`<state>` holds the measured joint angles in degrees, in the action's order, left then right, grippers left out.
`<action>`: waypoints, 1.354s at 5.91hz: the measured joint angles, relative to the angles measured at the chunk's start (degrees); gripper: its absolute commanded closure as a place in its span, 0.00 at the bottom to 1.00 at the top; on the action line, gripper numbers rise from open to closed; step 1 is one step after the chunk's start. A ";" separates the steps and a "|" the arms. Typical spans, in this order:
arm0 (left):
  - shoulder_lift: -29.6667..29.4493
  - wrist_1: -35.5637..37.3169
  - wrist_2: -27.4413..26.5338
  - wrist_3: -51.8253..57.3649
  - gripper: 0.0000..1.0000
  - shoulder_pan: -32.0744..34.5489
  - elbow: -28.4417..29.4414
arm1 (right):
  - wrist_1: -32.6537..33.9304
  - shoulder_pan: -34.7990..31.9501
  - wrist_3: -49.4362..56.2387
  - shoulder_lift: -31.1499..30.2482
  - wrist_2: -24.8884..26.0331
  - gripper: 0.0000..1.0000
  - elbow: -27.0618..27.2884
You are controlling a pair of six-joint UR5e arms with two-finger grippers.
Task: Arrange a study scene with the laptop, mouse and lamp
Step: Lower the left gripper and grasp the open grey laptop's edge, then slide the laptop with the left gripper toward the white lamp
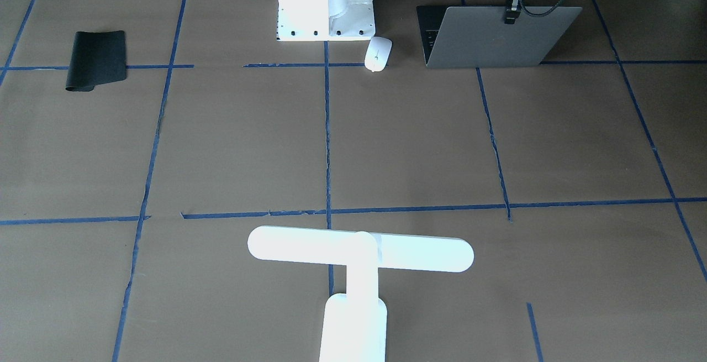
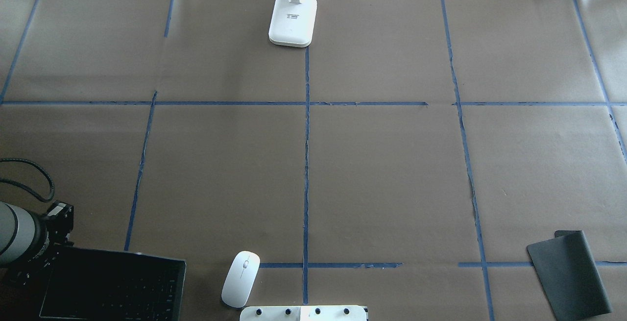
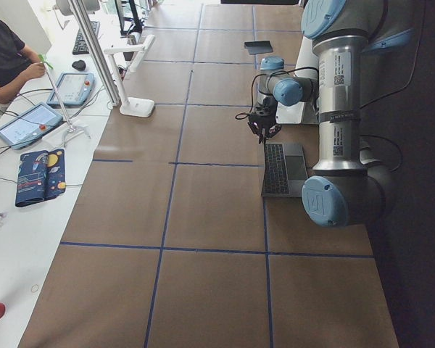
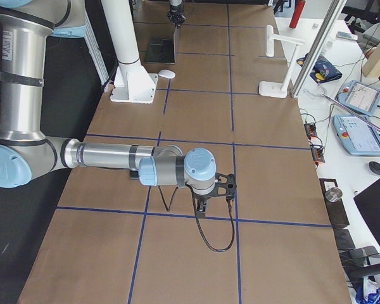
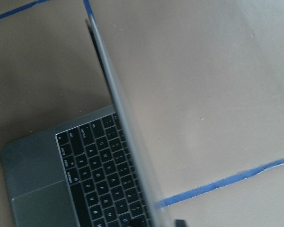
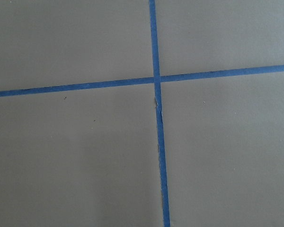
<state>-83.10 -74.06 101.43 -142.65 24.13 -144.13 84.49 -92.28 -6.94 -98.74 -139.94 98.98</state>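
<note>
**Exterior front-facing:** The left gripper (image 1: 512,17) sat on the top edge of the laptop (image 1: 491,38) lid, one finger down its outer face, still closing on it. The lid stood raised. The step was judged to be moving the open laptop by its lid. The next move calls for gripping the lid and shifting the whole laptop across the table. The mouse (image 1: 378,53) lay just beside the laptop, apart from it. The lamp (image 1: 360,251) stood upright, well apart, at the operators' side.

**Overhead exterior:** The laptop occupied the near left corner, dark keys exposed. A black mat (image 2: 570,274) lay at the near right.

**Exterior left:** The deck was thin and silver-grey, with the lid near upright.

**Exterior right:** The right gripper (image 4: 202,206) hung over bare table, far from all three items. Its finger spacing could not be told.

**Left wrist-mounted:** The lid showed edge-on, very thin, with the trackpad grey.

**Right wrist-mounted:** Only paper and blue tape (image 6: 157,142) showed.
</note>
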 measured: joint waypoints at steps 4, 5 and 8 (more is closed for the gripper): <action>-7.38 8.06 0.34 1.13 1.00 13.05 0.91 | 0.32 -0.06 -0.01 -0.02 -0.25 0.00 1.06; -15.08 12.39 0.35 1.35 1.00 16.48 4.81 | 0.33 -0.06 -0.01 0.01 -0.30 0.00 0.94; -35.43 16.99 0.37 1.40 1.00 23.13 22.75 | 0.33 0.00 -0.01 0.04 -0.33 0.00 0.87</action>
<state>-118.53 -57.08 101.81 -141.25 47.26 -121.38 84.81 -92.29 -6.94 -98.70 -140.27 99.85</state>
